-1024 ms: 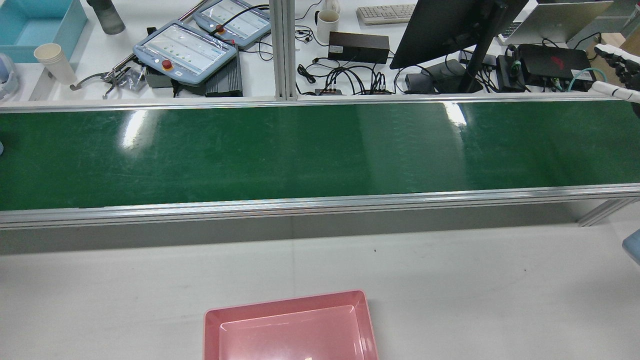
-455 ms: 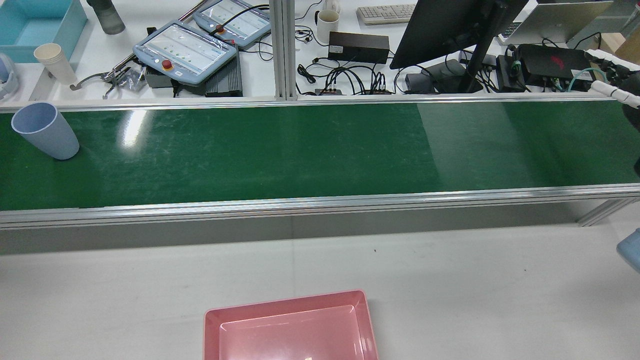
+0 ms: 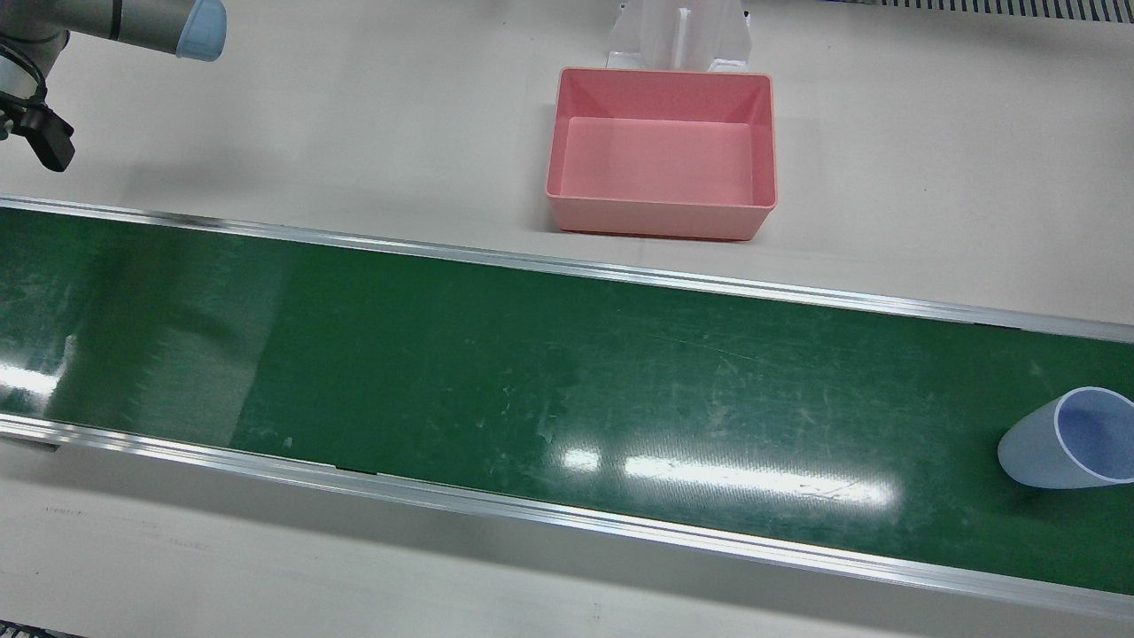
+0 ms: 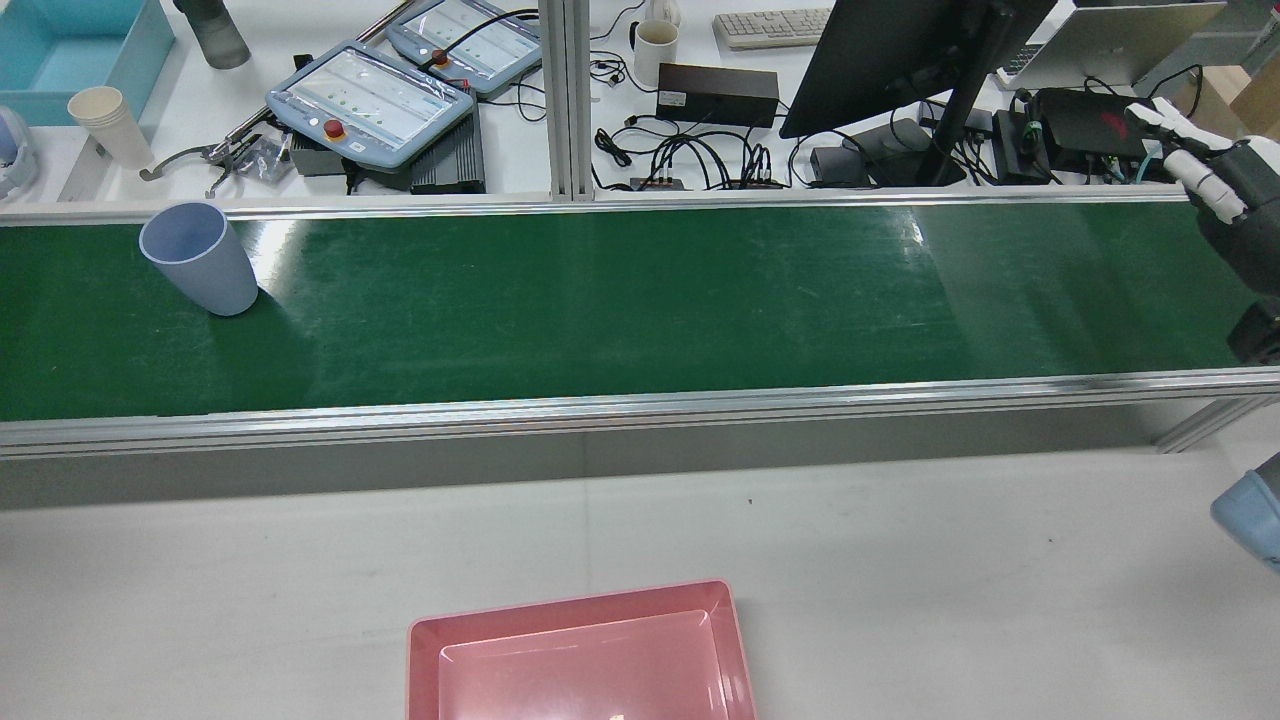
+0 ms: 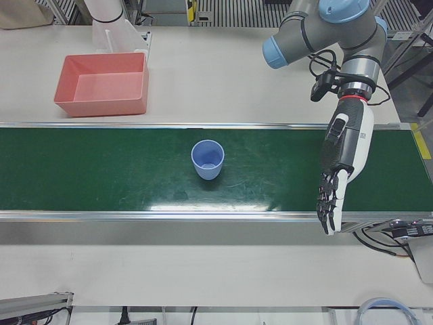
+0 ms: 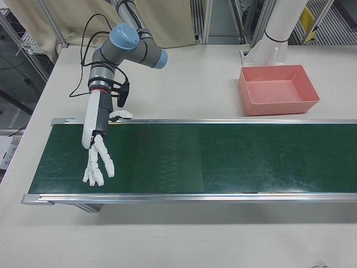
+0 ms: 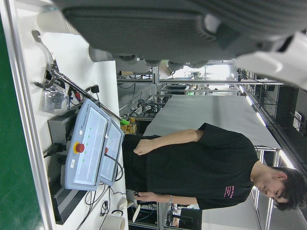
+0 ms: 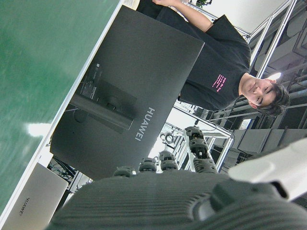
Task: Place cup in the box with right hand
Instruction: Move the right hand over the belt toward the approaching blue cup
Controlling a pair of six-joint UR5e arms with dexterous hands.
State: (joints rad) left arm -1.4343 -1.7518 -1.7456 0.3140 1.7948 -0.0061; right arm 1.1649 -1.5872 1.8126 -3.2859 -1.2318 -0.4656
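Belt point(image 6: 223, 156): green, spanning the table.
Box point(image 6: 278, 89): pink, beside the belt.
Right hand point(image 6: 96, 159): fingers spread, empty, above the belt's end.
Left hand point(image 5: 336, 183): fingers straight, empty.
Cup point(image 5: 208, 159): blue, upright on belt, far from right hand.

Bright, even overhead light fills every view. White glare streaks mark the glossy green conveyor belt point(image 3: 532, 372) at lower centre and far left of the front view, and at upper left and upper right of the belt in the rear view. Shadows fall soft and short, with a faint one beside the blue cup point(image 4: 198, 258) in the rear view. The fixed views are sharp, showing fine scratches on the belt. In both hand views the dark palm close to the lens is blurred, and the belt at the left edge of the right hand view is smeared. A bright window area glows behind the monitor point(image 8: 129, 96).
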